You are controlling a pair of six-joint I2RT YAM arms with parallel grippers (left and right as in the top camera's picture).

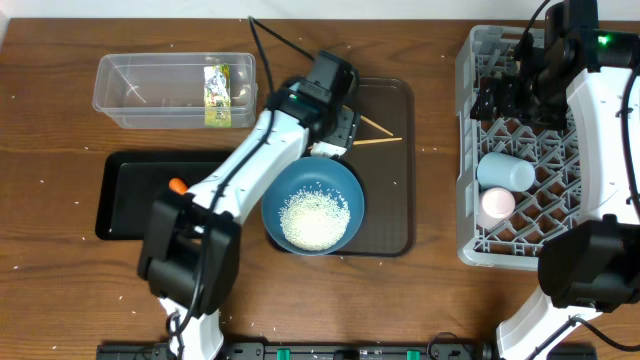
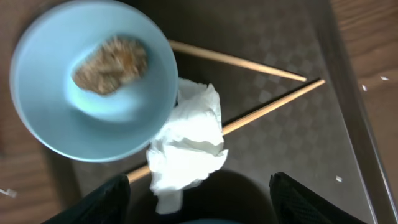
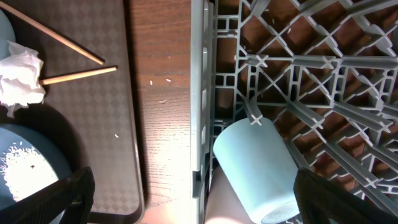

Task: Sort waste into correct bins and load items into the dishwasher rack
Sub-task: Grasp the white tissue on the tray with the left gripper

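Observation:
My left gripper (image 2: 199,208) hangs open over the back left of the brown serving tray (image 1: 390,200). A crumpled white tissue (image 2: 186,146) lies loose on the tray, its lower end between the spread fingers and touching neither. Beside it are a small light blue bowl (image 2: 93,78) holding a brown food lump (image 2: 111,64) and two wooden chopsticks (image 2: 267,107). The large blue bowl (image 1: 312,205) holds white rice (image 1: 315,220). My right gripper (image 3: 205,205) is open above the left wall of the grey dishwasher rack (image 1: 545,160). The rack holds a light blue cup (image 3: 255,168) and a pinkish-white cup (image 1: 497,205).
A clear tub (image 1: 175,90) at the back left contains a yellow-green wrapper (image 1: 217,95). The black tray (image 1: 130,195) in front of it holds an orange carrot (image 1: 177,185). Rice grains are scattered on the wooden table (image 1: 60,60).

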